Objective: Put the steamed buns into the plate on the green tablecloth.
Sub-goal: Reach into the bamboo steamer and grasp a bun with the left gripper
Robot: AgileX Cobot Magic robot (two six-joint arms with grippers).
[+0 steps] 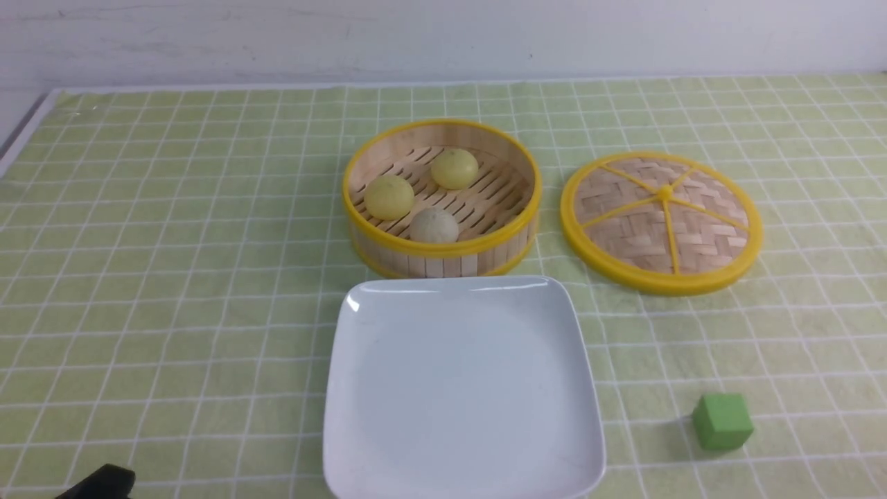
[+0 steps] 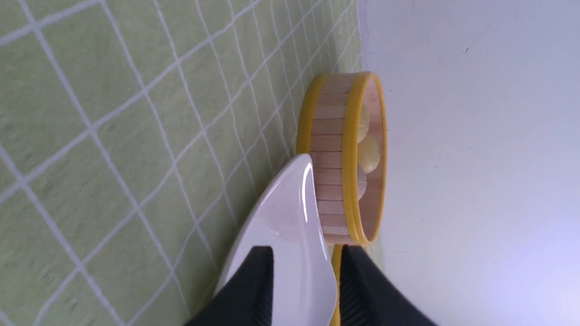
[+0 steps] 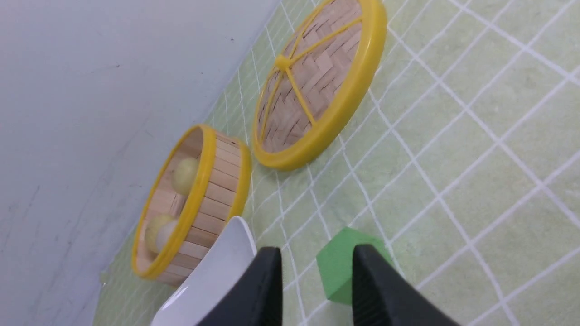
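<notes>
Left tool (image 2: 306,251) spread, nothing between its fingers; buns (image 1: 388,197) lie forward and rightward of it, beyond plate (image 1: 461,388).

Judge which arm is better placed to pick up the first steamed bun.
Probably the left: its gripper is open, and the leftmost yellow bun lies on the left side of the steamer. The right gripper is also open, but the lid lies on its side.
</notes>
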